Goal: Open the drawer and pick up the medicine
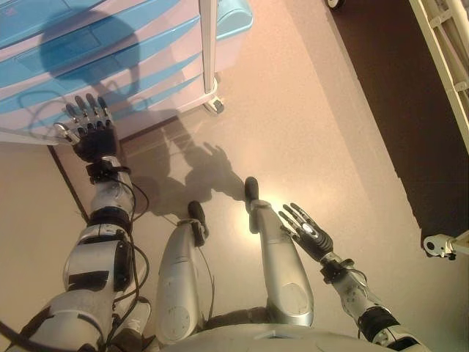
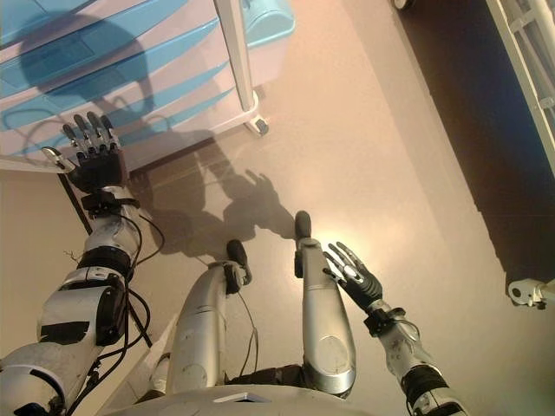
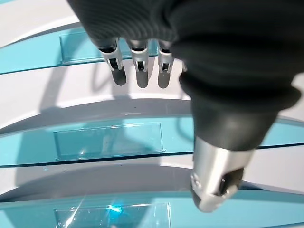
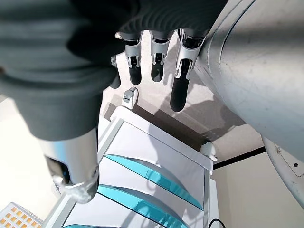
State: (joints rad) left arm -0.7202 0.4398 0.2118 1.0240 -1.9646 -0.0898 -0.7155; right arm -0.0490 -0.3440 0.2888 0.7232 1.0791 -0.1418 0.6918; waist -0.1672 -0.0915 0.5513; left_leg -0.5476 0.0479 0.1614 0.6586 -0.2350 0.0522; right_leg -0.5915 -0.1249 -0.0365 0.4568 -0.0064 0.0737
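Presently listed: drawer cabinet [image 1: 139, 51], white with blue fronts, upper left of the frame, every drawer [image 3: 107, 140] seen shut (medicine not visible). Left hand [image 1: 89, 125] is held before the lowest fronts, fingers straight, nothing grasped. Right hand [image 1: 308, 231], lower right of centre, is spread flat above the floor [image 1: 322, 110], empty

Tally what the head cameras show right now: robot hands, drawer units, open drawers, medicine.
Robot hands: 2, the left hand by the drawer fronts and the right hand low at the side
Drawer units: 1, the drawer unit
Open drawers: 0
Medicine in sight: 0
Total: 3
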